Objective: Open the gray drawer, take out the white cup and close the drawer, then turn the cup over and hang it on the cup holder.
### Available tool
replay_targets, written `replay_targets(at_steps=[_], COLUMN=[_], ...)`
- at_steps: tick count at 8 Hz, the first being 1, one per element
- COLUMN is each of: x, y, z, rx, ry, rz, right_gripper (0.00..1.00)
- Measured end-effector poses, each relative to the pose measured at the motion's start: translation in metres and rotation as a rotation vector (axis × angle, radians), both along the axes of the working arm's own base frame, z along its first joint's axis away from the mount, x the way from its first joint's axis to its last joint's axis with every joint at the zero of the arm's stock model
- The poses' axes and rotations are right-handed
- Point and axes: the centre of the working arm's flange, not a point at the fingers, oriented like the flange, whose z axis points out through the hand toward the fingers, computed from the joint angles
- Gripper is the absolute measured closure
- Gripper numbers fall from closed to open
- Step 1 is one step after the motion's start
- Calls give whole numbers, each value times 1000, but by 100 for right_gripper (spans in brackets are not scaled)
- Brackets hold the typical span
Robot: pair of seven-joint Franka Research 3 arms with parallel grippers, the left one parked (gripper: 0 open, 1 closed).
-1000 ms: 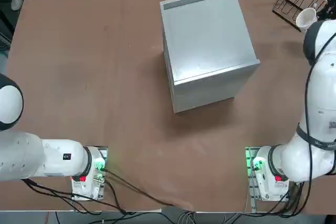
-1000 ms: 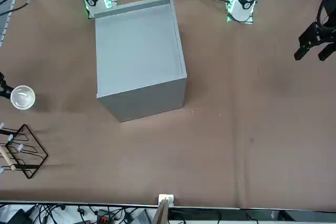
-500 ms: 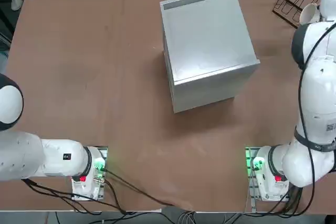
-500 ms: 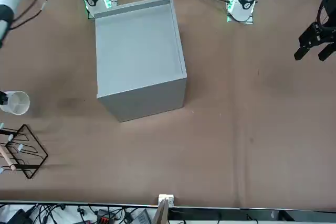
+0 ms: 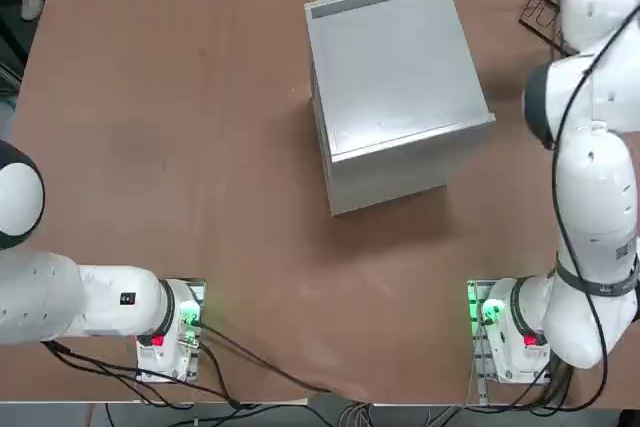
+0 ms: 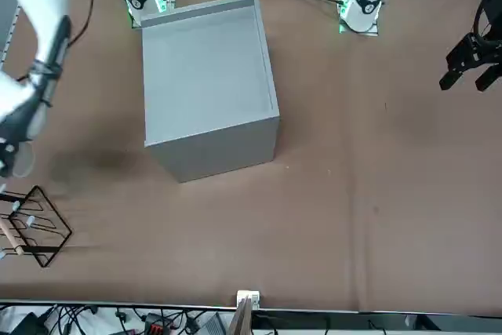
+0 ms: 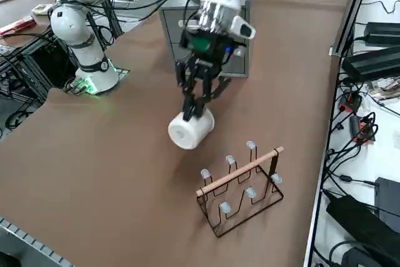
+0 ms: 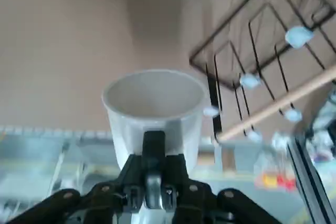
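**Cup held in the air beside the rack**

While the right gripper [image 7: 195, 109] hangs above the brown table [image 7: 94, 154], its jaws pinch the white cup [image 7: 189, 130] at the wall, the cup tipped on its side with its mouth turned partly back toward the wrist camera; the cup holder [image 7: 240, 189] stands just beside and below it, apart from the cup; the gray drawer [image 5: 395, 179] sits shut in its cabinet, well apart.

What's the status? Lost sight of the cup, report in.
Right gripper shut on the white cup, held tipped on its side in the air beside the cup holder. Gray drawer closed. Nothing between cup and holder.
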Motion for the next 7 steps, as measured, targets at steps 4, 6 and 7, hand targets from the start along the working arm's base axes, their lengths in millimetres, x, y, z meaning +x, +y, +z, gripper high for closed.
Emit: replay_targets(at_steps=[4, 6, 7], x=[19, 23, 25], y=[91, 95, 100], z=[-54, -87, -103], rx=[-419, -577, -644], ry=[-29, -34, -50], rz=[9, 14, 24], right_gripper=[81, 81, 81])
